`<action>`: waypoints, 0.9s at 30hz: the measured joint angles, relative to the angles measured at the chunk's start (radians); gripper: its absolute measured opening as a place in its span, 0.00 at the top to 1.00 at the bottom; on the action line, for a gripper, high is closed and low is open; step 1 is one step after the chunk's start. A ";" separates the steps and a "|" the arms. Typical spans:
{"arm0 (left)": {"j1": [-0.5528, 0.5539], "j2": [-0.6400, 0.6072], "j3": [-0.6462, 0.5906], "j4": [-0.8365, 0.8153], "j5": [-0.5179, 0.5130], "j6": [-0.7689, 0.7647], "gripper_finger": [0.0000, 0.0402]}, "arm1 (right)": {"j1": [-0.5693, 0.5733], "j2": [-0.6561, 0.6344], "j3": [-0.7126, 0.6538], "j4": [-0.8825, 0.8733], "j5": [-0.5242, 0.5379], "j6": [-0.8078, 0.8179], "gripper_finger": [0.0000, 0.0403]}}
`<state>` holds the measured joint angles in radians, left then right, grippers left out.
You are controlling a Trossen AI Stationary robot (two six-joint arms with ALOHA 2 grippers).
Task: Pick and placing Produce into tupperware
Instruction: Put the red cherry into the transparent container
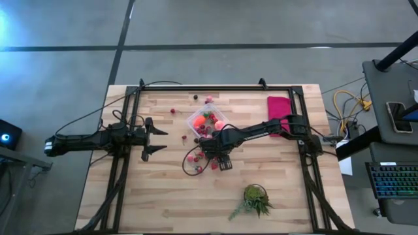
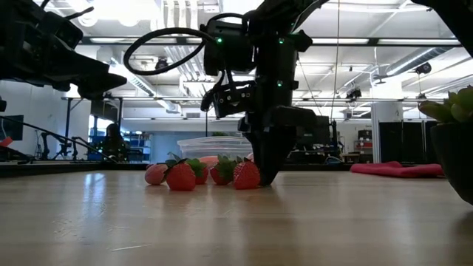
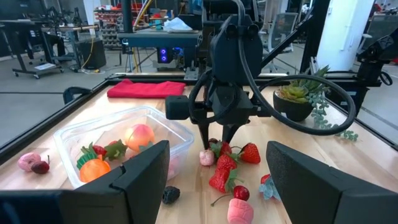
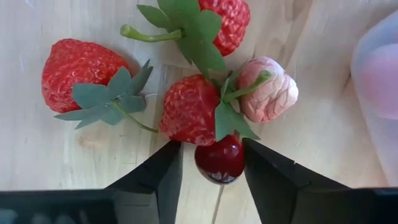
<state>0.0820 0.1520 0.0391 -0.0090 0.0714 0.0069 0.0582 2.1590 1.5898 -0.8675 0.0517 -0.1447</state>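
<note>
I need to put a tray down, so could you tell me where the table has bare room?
The near left part of the table, between the left gripper and the green plant, is bare wood. So is the far strip between the tupperware and the magenta cloth. It is crowded around the right gripper, down among the strawberries.

Overhead, table-level, two wrist close-ups

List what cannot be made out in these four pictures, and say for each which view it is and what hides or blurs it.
- Right wrist view: the clear container is cut off by the edge and blurred.
- Right wrist view: whether the right end effector touches the cherry is not clear.
- Low view: the container is partly hidden by strawberries.
- High view: the loose fruit is too small to name.
</note>
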 joint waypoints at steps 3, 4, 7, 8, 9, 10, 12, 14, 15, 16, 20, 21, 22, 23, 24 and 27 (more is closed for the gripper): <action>0.000 0.000 0.000 0.000 0.000 0.000 0.36 | 0.000 0.000 0.000 -0.009 -0.001 0.011 0.68; 0.000 0.000 0.000 0.000 0.000 0.000 0.36 | 0.000 0.000 0.000 -0.010 -0.003 0.014 0.70; 0.000 0.000 0.000 0.000 0.000 0.000 0.36 | 0.000 0.000 0.009 -0.035 0.000 0.015 0.74; 0.000 0.000 0.000 0.000 0.000 0.000 0.36 | 0.000 0.000 0.016 -0.050 0.002 0.019 0.75; 0.000 0.000 0.000 0.000 0.000 0.000 0.36 | 0.000 0.000 0.024 -0.066 0.001 0.024 0.75; 0.000 0.000 0.000 0.000 0.000 0.000 0.36 | 0.000 -0.002 0.032 -0.086 0.002 0.033 0.75; 0.000 0.000 0.000 0.000 0.000 0.000 0.36 | -0.001 -0.009 0.054 -0.137 0.002 0.049 0.75; 0.000 0.000 0.000 0.000 0.000 0.000 0.36 | 0.000 -0.021 0.082 -0.174 0.002 0.076 0.74; 0.000 0.000 0.000 0.000 0.000 0.000 0.36 | 0.000 -0.028 0.098 -0.184 0.002 0.093 0.73; 0.000 0.000 0.000 0.000 0.000 0.000 0.36 | 0.000 -0.039 0.116 -0.187 0.003 0.110 0.72; 0.000 0.000 0.000 0.000 0.000 0.000 0.36 | -0.004 -0.069 0.228 -0.199 0.068 0.167 0.71; 0.000 0.000 0.000 0.000 0.000 0.000 0.36 | -0.008 -0.073 0.259 -0.204 0.097 0.175 0.71; 0.000 0.000 0.000 0.000 0.000 0.000 0.36 | -0.015 -0.074 0.290 -0.206 0.123 0.186 0.72; 0.000 0.000 0.000 0.000 0.000 0.000 0.36 | -0.026 -0.075 0.321 -0.205 0.144 0.201 0.72; 0.000 0.000 0.000 0.000 0.000 0.000 0.36 | -0.041 -0.075 0.347 -0.204 0.153 0.218 0.72; 0.000 0.000 0.000 0.000 0.000 0.000 0.36 | -0.108 -0.068 0.396 -0.205 0.159 0.298 0.73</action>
<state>0.0822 0.1520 0.0391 -0.0086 0.0713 0.0069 -0.0501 2.0911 1.9858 -1.0721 0.2108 0.1535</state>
